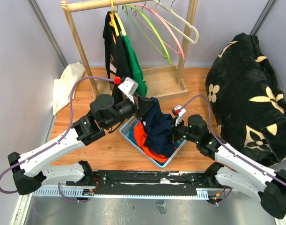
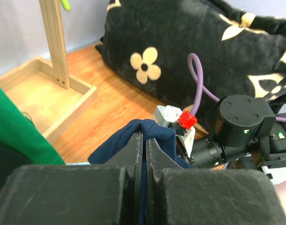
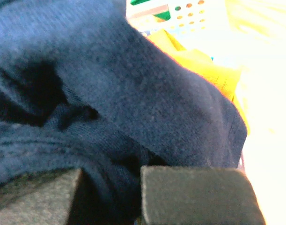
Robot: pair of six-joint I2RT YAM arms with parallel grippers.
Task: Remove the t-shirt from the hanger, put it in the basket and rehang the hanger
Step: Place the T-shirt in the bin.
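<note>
Left end effector [image 1: 143, 107] and right end effector [image 1: 172, 125] grip navy t-shirt [image 1: 157, 129] above basket [image 1: 128, 133].

readable text: we find none in any view
black shirt [image 1: 115, 61] on the wooden rack [image 1: 76, 37]: we see a pale print, too small to read

Hemmed by pale grey walls [image 1: 16, 47]; floored with warm wooden tabletop [image 1: 112, 152]; furnished at the back with a light wooden garment rack [image 1: 157, 77]; evenly lit.
</note>
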